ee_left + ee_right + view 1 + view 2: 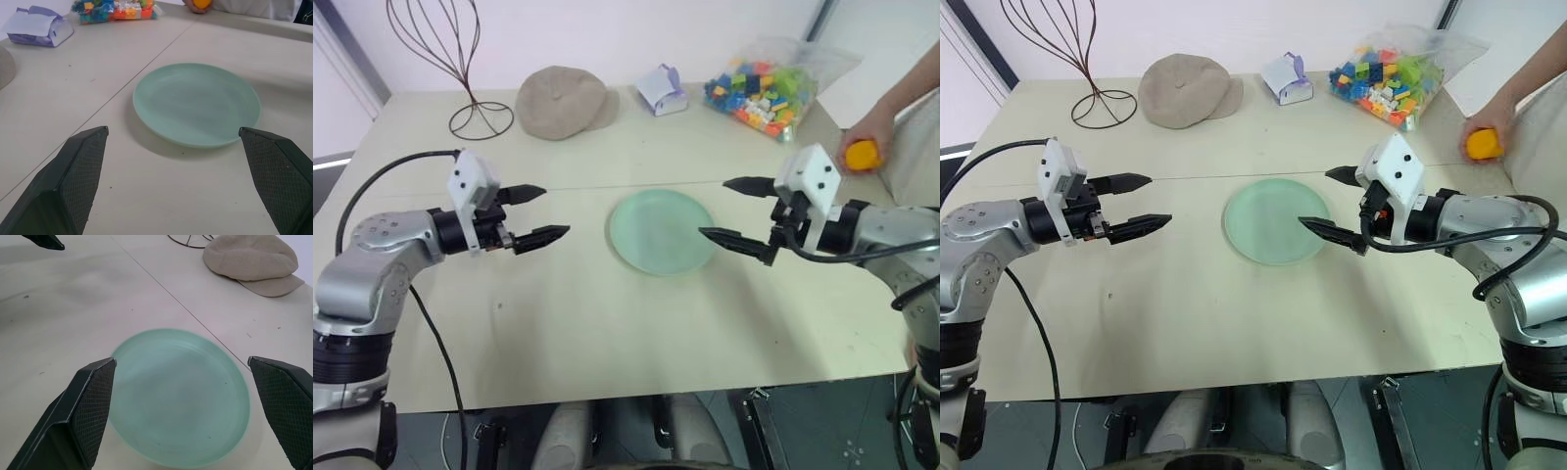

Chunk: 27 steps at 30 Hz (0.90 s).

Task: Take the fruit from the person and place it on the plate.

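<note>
Now | fruit [863,155] at table [558,323] edge | plate [662,231] central, bare

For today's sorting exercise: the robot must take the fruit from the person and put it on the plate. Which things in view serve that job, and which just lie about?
For the job:
fruit
person's hand
plate
right gripper, open
left gripper, open

Lying about:
cap
bag of blocks
wire stand
tissue pack

Bare mint-green plate [1273,221] mid-table between two open pincers, left pincer [1144,204] and right pincer [1334,204].
</note>
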Motion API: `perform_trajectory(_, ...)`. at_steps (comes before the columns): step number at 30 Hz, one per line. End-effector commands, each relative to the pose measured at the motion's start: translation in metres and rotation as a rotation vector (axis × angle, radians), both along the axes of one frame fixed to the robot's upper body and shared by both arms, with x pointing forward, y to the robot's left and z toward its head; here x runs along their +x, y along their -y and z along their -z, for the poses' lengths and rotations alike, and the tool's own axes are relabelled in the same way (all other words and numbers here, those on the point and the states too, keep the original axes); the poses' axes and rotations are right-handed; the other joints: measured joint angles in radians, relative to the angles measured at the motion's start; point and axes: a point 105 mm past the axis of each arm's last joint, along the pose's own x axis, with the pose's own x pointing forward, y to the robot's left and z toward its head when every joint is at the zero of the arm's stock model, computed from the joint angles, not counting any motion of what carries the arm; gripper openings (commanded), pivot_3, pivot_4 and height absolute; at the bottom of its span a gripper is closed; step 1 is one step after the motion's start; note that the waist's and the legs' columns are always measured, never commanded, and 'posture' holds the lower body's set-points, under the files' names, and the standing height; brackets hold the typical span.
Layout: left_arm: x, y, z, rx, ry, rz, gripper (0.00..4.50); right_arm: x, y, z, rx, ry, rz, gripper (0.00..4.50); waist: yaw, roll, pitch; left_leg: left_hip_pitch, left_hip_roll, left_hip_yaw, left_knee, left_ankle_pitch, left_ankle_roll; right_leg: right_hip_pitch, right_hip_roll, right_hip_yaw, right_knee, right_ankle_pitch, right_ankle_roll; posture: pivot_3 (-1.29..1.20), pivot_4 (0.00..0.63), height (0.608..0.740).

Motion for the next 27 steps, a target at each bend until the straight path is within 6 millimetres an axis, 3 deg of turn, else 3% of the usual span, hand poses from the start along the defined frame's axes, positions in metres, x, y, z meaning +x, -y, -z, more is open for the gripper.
perform_trajectory(1, -0.002, -0.002, -0.013, -0.019, 0.057, 0.004, 4.5, -0.004, 0.0, -0.014, -0.014, 0.065, -0.01, 4.41, 0.0, 0.0, 0.0, 0.0, 0.0, 0.0, 0.0, 0.0, 0.0, 0.0, 0.0, 0.0, 0.0, 0.0, 0.0, 0.0, 0.15, 0.74)
perform_trajectory(17, -0.001, -0.003, -0.013, -0.016, 0.061, -0.001, 4.5, -0.004, 0.003, -0.015, 0.002, 0.072, 0.02, 4.41, 0.0, 0.0, 0.0, 0.0, 0.0, 0.0, 0.0, 0.0, 0.0, 0.0, 0.0, 0.0, 0.0, 0.0, 0.0, 0.0, 0.15, 0.74)
perform_trajectory(27, 0.0, -0.003, -0.014, -0.018, 0.073, -0.014, 4.5, 0.001, 0.017, -0.026, 0.138, 0.068, 0.169, 4.41, 0.0, 0.0, 0.0, 0.0, 0.0, 0.0, 0.0, 0.0, 0.0, 0.0, 0.0, 0.0, 0.0, 0.0, 0.0, 0.0, 0.15, 0.74)
